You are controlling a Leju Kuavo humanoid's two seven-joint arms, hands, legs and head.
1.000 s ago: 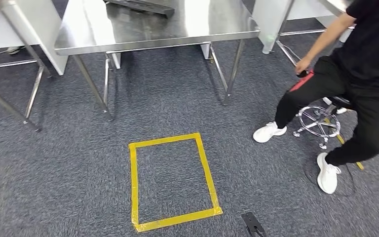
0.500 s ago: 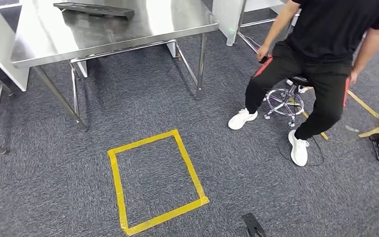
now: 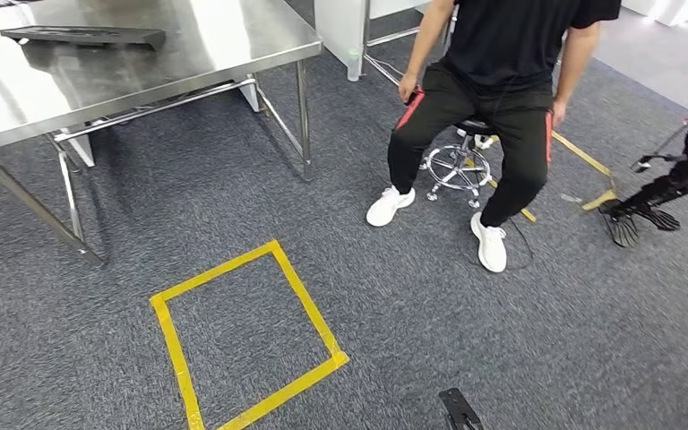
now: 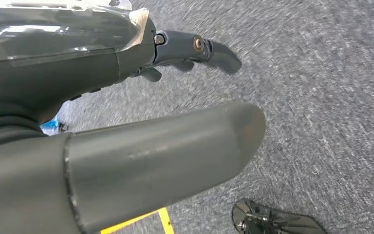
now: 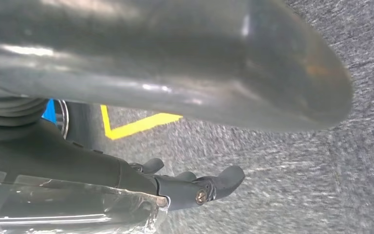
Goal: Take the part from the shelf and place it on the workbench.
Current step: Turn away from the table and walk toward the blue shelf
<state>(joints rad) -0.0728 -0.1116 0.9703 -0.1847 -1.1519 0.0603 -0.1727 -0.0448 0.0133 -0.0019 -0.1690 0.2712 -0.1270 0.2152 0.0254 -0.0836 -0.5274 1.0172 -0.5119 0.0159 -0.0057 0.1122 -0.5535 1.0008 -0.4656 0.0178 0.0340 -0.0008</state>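
A steel surface (image 3: 233, 40) stands at the far left on thin metal legs, and a dark flat part (image 3: 85, 36) lies on it near its far edge. Grey carpet (image 3: 412, 322) covers the floor. In front of the surface a square of yellow tape (image 3: 309, 305) is stuck to the carpet. Right of it a person (image 3: 502, 81) in black sits on a wheeled stool (image 3: 455, 166), white shoes on the carpet. More yellow tape (image 3: 582, 157) runs behind the stool, and dark robot feet (image 3: 632, 219) stand at the far right. The left hand (image 4: 141, 97) hangs over the carpet, fingers (image 4: 209, 48) spread apart and holding nothing; the right hand (image 5: 165, 107) hangs likewise, its fingers (image 5: 219, 183) loose and empty.
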